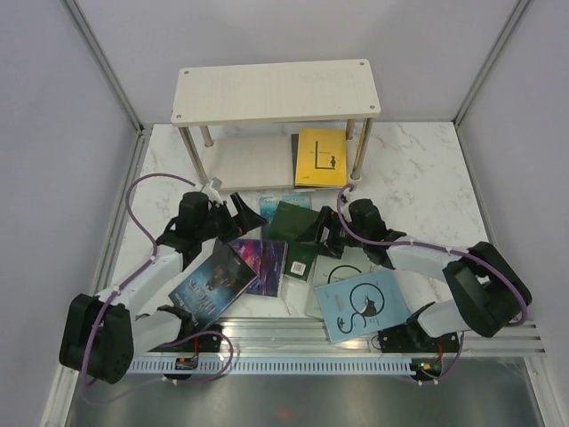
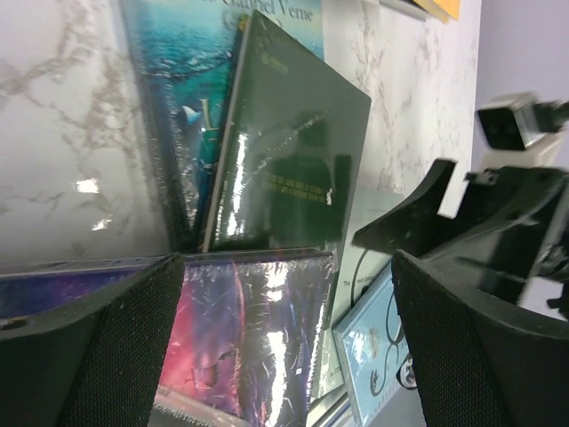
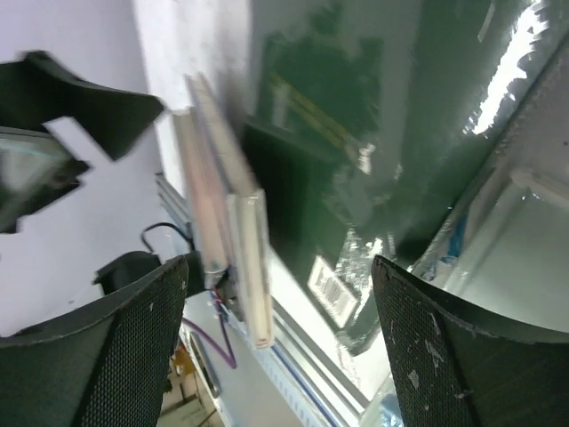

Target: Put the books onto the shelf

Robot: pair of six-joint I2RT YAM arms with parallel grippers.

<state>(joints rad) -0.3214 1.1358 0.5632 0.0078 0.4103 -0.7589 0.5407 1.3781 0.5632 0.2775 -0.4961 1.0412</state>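
The shelf (image 1: pixel 276 89) stands at the back, with a yellow book (image 1: pixel 320 157) lying on its lower board. The other books lie overlapping on the table: teal (image 1: pixel 284 204), dark green (image 1: pixel 297 233), purple (image 1: pixel 266 265), dark blue (image 1: pixel 212 280), grey (image 1: pixel 345 265) and pale blue with a cat (image 1: pixel 360 304). My left gripper (image 1: pixel 238 212) is open, hovering above the purple book (image 2: pixel 240 329) with the dark green book (image 2: pixel 293 160) ahead. My right gripper (image 1: pixel 317 229) is open over the dark green book (image 3: pixel 382 124), holding nothing.
A metal rail (image 1: pixel 338 360) runs along the table's near edge. Grey walls close in the left, right and back. Purple cables loop from both arms. In the right wrist view, tilted book edges (image 3: pixel 236 249) rise to the left of the dark green cover.
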